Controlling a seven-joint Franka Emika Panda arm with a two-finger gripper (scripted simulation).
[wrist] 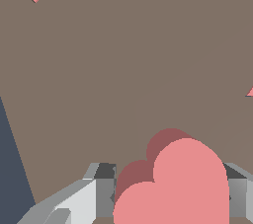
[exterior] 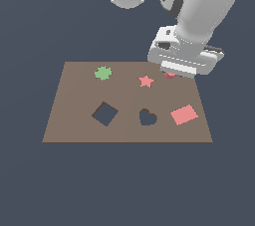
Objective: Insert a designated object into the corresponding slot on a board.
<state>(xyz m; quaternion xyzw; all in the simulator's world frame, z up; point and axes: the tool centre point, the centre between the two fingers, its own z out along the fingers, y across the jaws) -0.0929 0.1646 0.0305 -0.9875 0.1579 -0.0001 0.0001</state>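
One gripper (wrist: pixel 168 193) we see straddling the pink-red heart block (wrist: pixel 175 186), fingers (wrist: pixel 101 193) on both sides; whether it is clamped we cannot tell. It sits at the brown board's (exterior: pixel 74 105) far corner, well apart from the heart-shaped slot (exterior: pixel 147 117). No writing shows.

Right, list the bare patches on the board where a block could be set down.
Bare: the near strip of the board below the square hole and heart slot; the far-left corner beside the green shape. Crowded: around the star, under the end effector.
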